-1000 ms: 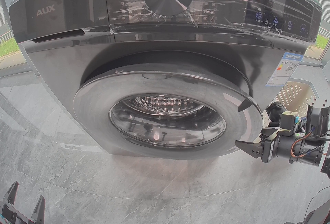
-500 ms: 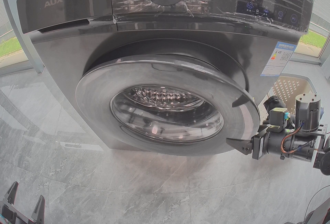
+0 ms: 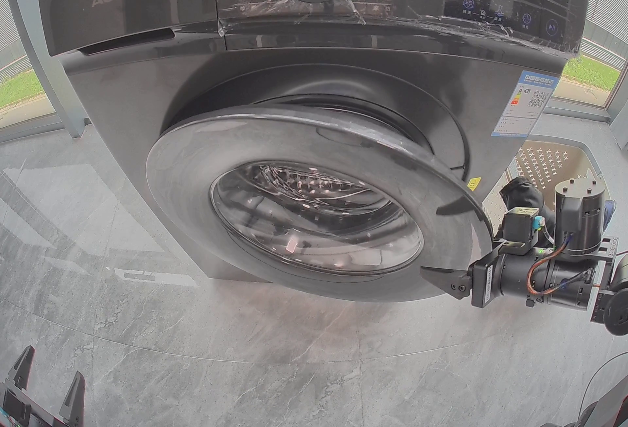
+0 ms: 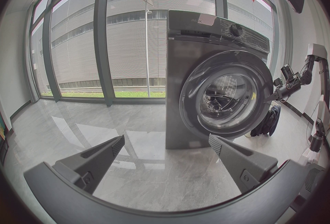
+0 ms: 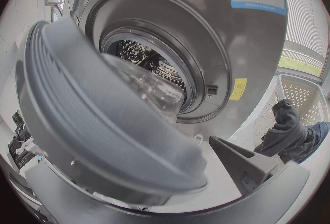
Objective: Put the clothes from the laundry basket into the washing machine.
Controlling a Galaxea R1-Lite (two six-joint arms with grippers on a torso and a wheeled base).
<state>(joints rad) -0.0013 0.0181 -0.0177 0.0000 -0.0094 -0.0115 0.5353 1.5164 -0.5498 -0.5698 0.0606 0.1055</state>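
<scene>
The washer (image 3: 124, 101) stands on a grey tiled floor (image 3: 261, 356) with its round door (image 3: 190, 173) swung partly out, hinged on the robot's left. Through the gap on the free side the steel drum (image 5: 137, 53) shows. The right end effector (image 3: 446, 278) sits at the door's free edge, low on the rim. Its fingers are spread, and in the right wrist view the rim lies between them with one finger (image 5: 240, 163) standing clear of it. Whether the other finger touches the door cannot be told.

The clothes (image 3: 523, 193), dark garments, hang over the near wall of the white perforated basket (image 3: 556, 163). The basket stands on the floor just beside the washer, on the robot's right and behind the right arm.

The left end effector (image 3: 46, 382) is low and well apart from the washer, fingers wide apart and holding nothing. It points toward the machine's front.
</scene>
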